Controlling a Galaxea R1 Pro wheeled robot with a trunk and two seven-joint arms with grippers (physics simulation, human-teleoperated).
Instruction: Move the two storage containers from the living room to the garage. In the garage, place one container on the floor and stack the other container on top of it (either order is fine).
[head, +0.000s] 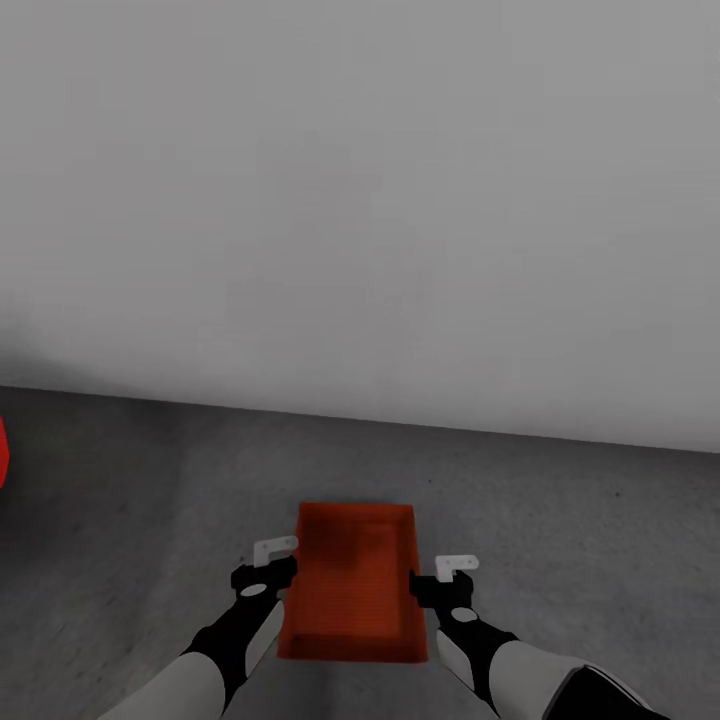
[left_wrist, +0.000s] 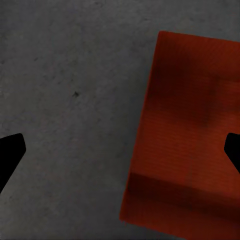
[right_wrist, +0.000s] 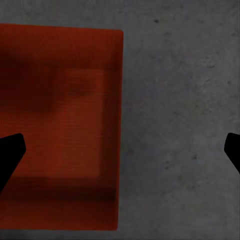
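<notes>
While both arms reach down, the orange-red container sits on the concrete floor between them. Left gripper and right gripper flank its long sides, jaws spread apart, holding nothing.

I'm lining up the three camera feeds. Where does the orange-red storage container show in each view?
Head view: storage container low at centre, between the two tools.
Left wrist view: container fills the picture's right side.
Right wrist view: container fills the picture's left side.
Shared landmark: the grey concrete floor beside it.
</notes>
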